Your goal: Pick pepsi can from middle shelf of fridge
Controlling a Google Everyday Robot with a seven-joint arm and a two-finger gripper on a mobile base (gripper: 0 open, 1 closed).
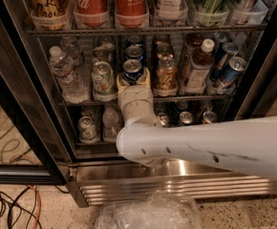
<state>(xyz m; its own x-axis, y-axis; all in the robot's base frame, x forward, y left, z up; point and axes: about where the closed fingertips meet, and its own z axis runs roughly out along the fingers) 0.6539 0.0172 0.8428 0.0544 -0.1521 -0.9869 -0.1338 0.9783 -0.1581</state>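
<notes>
Speckled floor (234,213) lies nearest, with loose cables (9,199) at the left and crumpled clear plastic (148,213) below the steel base of the fridge (176,182). Over that base the white arm (215,142) reaches in. The gripper (133,82) sits at the front of the middle shelf (76,102), right against the upright pepsi can (133,69) — whether it is clamped on the can, I cannot tell. Crowding looks like the hazard: a pale can (102,78) and a gold-orange can (166,73) stand just beside it, so a skewed pull could topple either — and a high lift could strike the rack above (143,30).
</notes>
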